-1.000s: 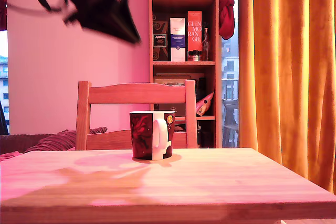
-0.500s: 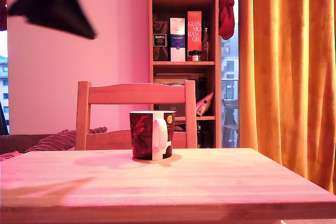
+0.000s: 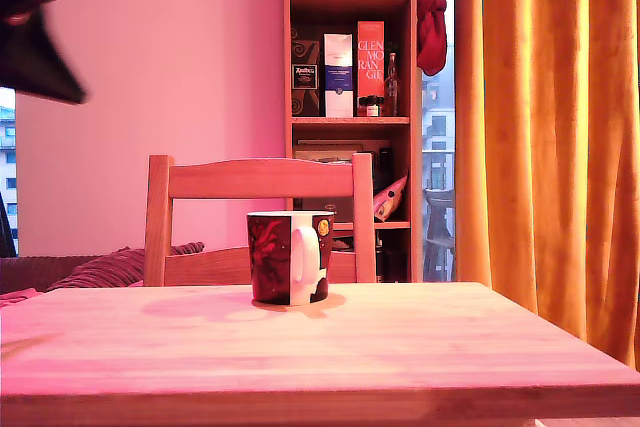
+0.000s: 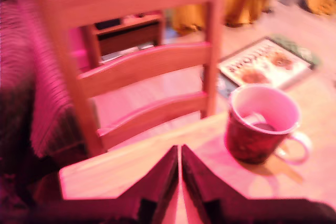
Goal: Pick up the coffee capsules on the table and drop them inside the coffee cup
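Resting inside the coffee cup (image 4: 261,123), at least one dark capsule (image 4: 264,126) looks light, rigid, best pinched across its tapered sides. No capsule shows on the table (image 3: 400,347). The gripper (image 4: 180,153) hangs closed, empty.

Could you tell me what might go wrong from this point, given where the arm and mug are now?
The tool looks shut and empty, high at the exterior view's left, so another sweep over the table could clip the chair close behind the mug. The mug holds what look like two capsules; a knock from the arm might tip it and spill them.
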Robot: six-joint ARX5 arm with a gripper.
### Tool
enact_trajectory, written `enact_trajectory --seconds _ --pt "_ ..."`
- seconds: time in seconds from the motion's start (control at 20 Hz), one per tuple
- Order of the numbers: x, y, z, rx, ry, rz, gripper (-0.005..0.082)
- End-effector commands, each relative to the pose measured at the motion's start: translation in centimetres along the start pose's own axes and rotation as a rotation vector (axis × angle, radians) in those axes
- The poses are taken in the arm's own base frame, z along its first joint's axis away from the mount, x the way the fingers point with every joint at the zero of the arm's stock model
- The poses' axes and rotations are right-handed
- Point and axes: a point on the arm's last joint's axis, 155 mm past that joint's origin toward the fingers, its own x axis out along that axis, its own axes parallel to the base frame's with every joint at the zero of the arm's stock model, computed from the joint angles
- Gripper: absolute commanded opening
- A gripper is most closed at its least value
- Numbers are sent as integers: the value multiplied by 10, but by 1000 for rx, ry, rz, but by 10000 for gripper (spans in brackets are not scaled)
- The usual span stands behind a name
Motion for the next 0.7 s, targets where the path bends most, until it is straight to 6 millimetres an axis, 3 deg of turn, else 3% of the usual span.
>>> enact_trajectory --seconds 0.0,0.4,0.65 --pt "-8 7 -8 -23 -32 25 -23" --pt "-47 27 -26 -73 -145 147 -23" --pt "-79 29 -10 -89 -254 188 -23"
